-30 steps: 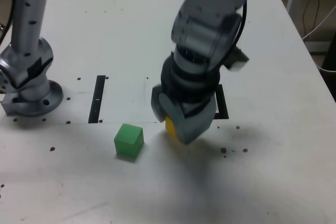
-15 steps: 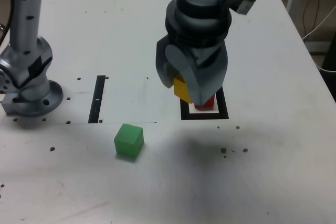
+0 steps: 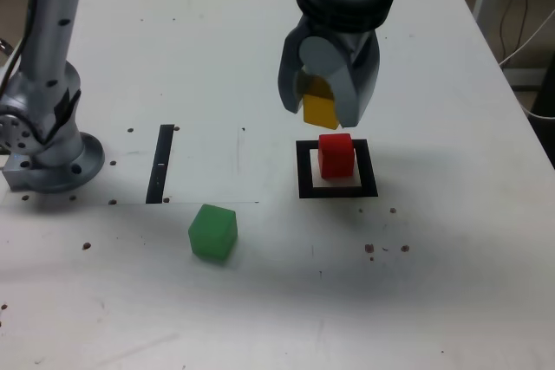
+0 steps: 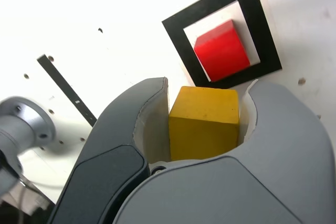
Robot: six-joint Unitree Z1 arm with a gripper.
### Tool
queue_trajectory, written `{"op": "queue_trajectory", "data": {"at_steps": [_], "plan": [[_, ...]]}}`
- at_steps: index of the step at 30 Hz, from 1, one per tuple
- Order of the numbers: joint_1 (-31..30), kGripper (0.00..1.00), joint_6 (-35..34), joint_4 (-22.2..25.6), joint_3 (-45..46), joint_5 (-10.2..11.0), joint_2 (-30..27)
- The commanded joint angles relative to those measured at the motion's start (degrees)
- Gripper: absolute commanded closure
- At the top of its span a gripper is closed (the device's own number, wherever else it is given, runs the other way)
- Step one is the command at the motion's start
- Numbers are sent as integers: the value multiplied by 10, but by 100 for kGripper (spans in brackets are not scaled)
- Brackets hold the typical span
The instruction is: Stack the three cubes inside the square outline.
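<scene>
Exterior view. Your tool hangs above the white bench, its two grey jaws pointing down and pinching the yellow cube between them. The cube is clear of the bench and sits tilted in the grip. Directly below, toward 6 o'clock of the tool, you see the square outline, a thick black frame with a white centre. The red cube stands inside it, flat on the white centre, toward the frame's 12 o'clock side. There is a visible gap between the yellow cube and the top of the red one. The green cube rests alone on the bench at about 8 o'clock from the outline, well apart from it. A narrow black strip lies at 9 o'clock from the outline, and the arm's base stands beyond it at the exterior view's left edge.

Wrist view. You look down past both jaws. The yellow cube fills the space between them, with each jaw pressed against one side face. Beyond the jaw tips the red cube sits within the square outline, set off-centre and turned slightly against the frame. The black strip and part of the base show farther off. The green cube is out of this view.
</scene>
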Motion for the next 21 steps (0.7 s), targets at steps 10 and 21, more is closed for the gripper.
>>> {"op": "queue_trajectory", "data": {"at_steps": [10, 21], "plan": [[27, 61, -101, -15, -21, -42, 29], [47, 61, -139, -23, -7, -50, 52]]}}
